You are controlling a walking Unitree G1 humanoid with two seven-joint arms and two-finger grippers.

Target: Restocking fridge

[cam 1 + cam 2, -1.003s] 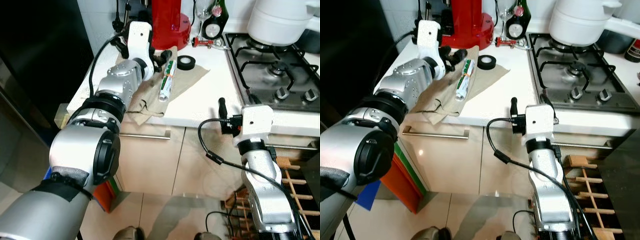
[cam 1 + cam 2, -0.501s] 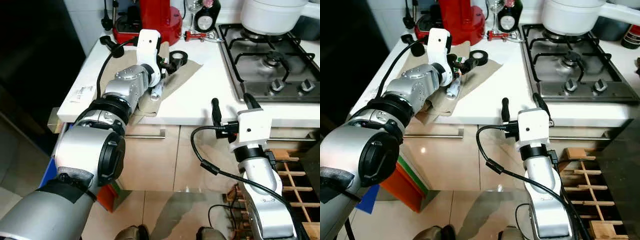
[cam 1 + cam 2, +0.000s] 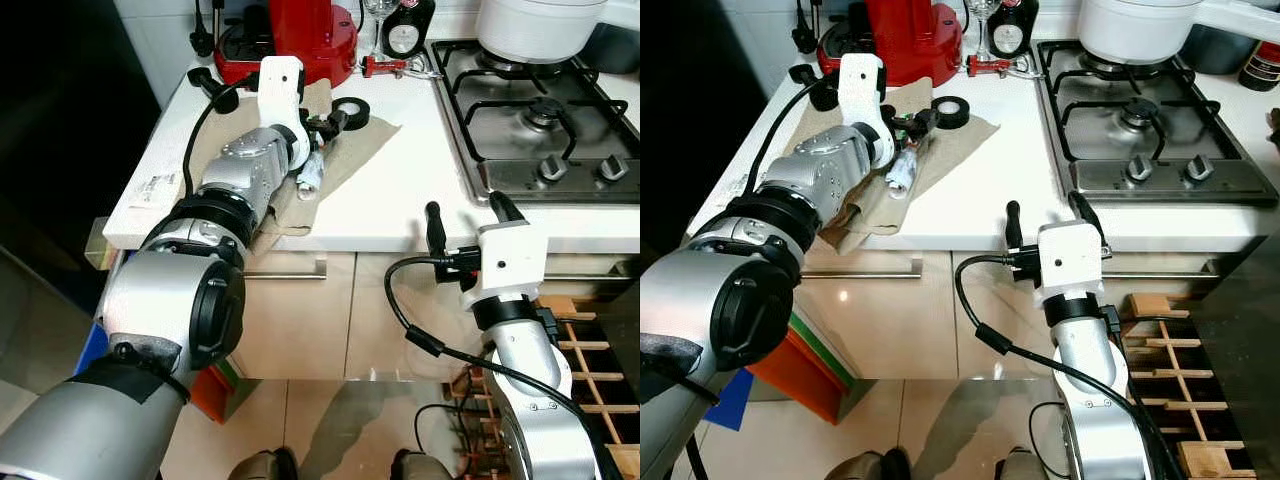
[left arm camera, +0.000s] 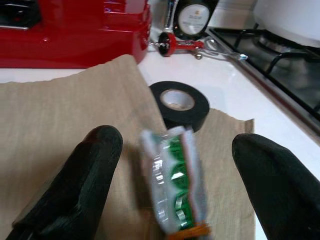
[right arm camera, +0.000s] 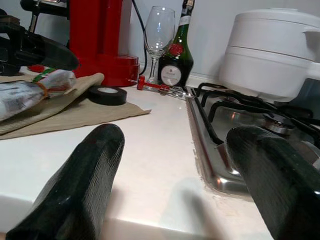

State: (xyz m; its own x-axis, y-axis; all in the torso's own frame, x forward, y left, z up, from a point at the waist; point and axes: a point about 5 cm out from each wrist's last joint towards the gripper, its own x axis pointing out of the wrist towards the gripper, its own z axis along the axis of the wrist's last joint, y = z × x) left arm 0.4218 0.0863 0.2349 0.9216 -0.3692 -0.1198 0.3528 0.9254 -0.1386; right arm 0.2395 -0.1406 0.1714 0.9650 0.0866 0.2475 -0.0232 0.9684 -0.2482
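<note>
A green and white packet (image 3: 309, 174) lies on a beige cloth (image 3: 357, 158) on the white counter (image 3: 415, 195). My left gripper (image 3: 324, 128) is open well above the cloth, one finger on each side of the packet's far end and clear of it. In the left wrist view the packet (image 4: 173, 186) lies in the wide gap between the fingers (image 4: 95, 155). My right gripper (image 3: 466, 212) is open and holds nothing. It stands at the counter's front edge, pointing at the hob.
A black tape roll (image 3: 351, 107) lies just beyond the packet. A red appliance (image 3: 305, 40), a bottle (image 3: 404, 27) and a red corkscrew (image 3: 385, 67) stand at the back. A gas hob (image 3: 545, 115) with a white pot (image 3: 540, 25) is right, a wooden rack (image 3: 585, 350) below.
My left gripper has moved from beside the packet's far end to straddle it. The head view has shifted. The right gripper stays at the counter edge.
</note>
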